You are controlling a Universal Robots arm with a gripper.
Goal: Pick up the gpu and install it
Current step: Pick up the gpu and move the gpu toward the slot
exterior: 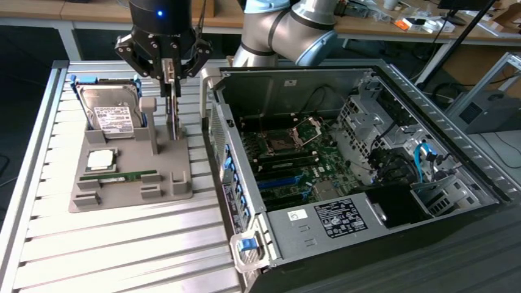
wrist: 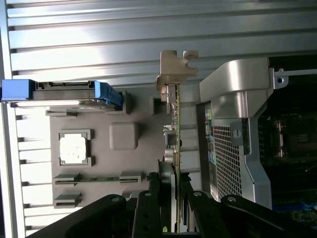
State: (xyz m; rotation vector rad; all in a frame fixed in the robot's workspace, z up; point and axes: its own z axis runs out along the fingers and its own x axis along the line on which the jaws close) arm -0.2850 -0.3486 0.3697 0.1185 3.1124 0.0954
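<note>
Gpu (exterior: 172, 122) upright at the parts stand (exterior: 122, 201), between the hard drive (exterior: 110, 113) and the computer case (exterior: 326, 79)

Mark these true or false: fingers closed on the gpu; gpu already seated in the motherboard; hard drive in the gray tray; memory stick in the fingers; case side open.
1. The fingers are closed on the gpu. True.
2. The gpu is seated in the motherboard. False: it stands on edge over the gray tray, outside the case.
3. The hard drive sits in the gray tray. True.
4. The memory stick is in the fingers. False: it lies flat in the gray tray.
5. The case side is open, with the motherboard exposed. True.
</note>
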